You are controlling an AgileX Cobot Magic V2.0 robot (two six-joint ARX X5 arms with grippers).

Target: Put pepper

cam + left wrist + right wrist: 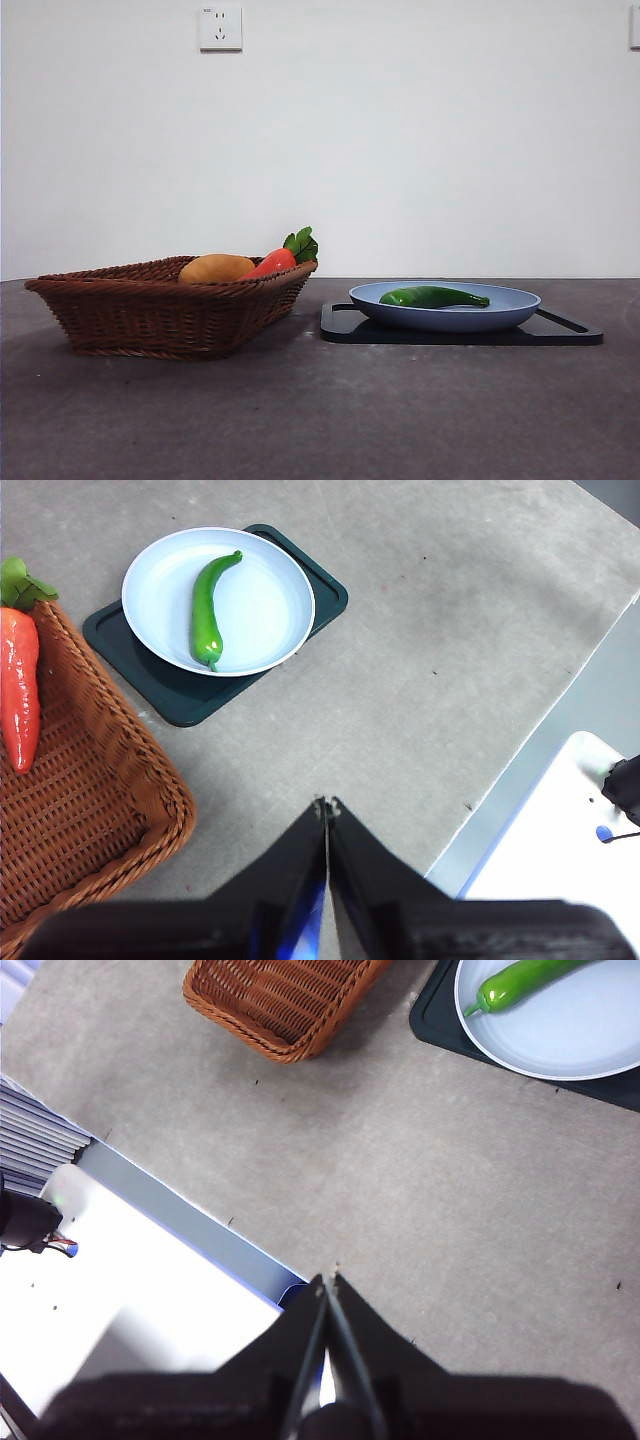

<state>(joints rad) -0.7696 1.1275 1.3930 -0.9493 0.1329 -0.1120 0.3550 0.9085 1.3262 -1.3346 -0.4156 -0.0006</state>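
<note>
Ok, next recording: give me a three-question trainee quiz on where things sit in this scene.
1. True or false: the slim glossy green pepper lies in the woven brown wicker basket.
2. What does the round pale blue plate rest on? A) bare table B) flat black tray C) basket
3. Fill in: the orange-red carrot with green leaves lies in the ____.

Key: 1 false, it lies on the plate. 2 B. 3 basket. Left gripper and right gripper are both shut, away from the items.

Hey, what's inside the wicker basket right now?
The basket holds an orange-red carrot with green leaves and a tan-yellow lump. Much of its floor is in view, and bare there.
</note>
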